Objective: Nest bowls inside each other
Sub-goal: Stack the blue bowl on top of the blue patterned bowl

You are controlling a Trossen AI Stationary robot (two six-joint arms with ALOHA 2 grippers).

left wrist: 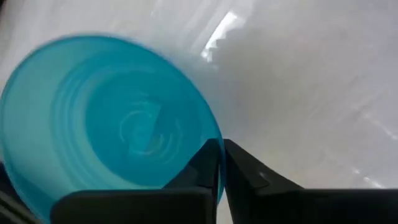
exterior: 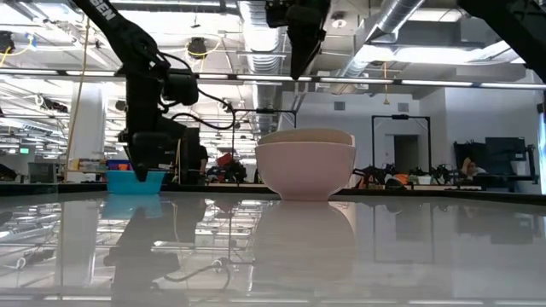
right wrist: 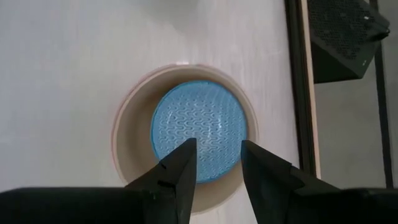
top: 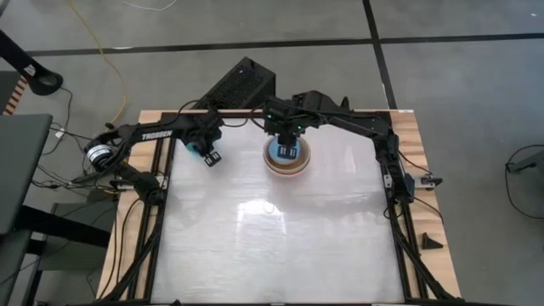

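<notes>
A cyan-blue bowl (left wrist: 106, 124) stands on the table at the far left (top: 194, 146), with my left gripper (left wrist: 221, 144) shut on its rim. In the far middle is a stack of bowls (top: 286, 159): a light blue bowl (right wrist: 199, 127) sits inside a grey-beige bowl (right wrist: 134, 124), which sits in a salmon-rimmed outer bowl (right wrist: 117, 152). In the low view the stack (exterior: 305, 166) rests on its base on the table. My right gripper (right wrist: 217, 146) hangs open well above the stack (exterior: 299, 43), touching nothing. My left gripper pinches the cyan-blue bowl's rim (left wrist: 212, 129), one finger inside the bowl and one outside. The fingers come steeply from above. The bowl stands upright with its base on the table (exterior: 135, 189).
A black box (top: 242, 83) stands just beyond the table's far edge. Black frame rails (top: 393, 183) run along the left and right sides. The glossy white table top (top: 280, 246) stretches bare toward the near edge.
</notes>
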